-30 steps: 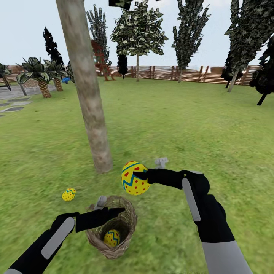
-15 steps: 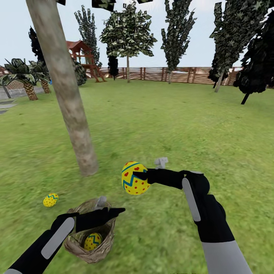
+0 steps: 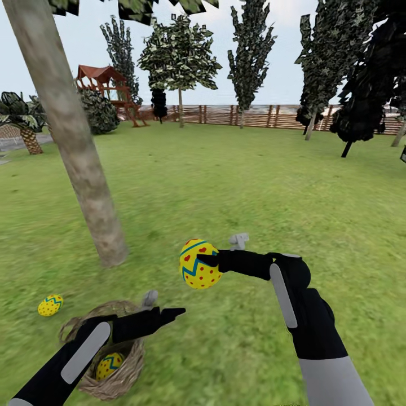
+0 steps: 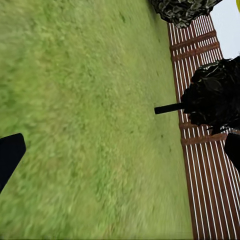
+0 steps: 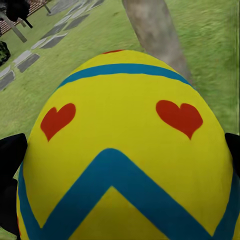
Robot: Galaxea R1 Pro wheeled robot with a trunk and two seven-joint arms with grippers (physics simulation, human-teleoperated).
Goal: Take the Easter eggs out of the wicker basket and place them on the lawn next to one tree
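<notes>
Both arms are finished in matte black with rounded, bulbous link housings. A long light-grey oval inlay is set along the left forearm (image 3: 84, 352) and the right forearm (image 3: 283, 296). A pale grey sleeve section is seen below the right elbow. Each gripper is fitted with slim black fingers and a small grey mount block.

No readable text, label, brand, number or sign anywhere
</notes>
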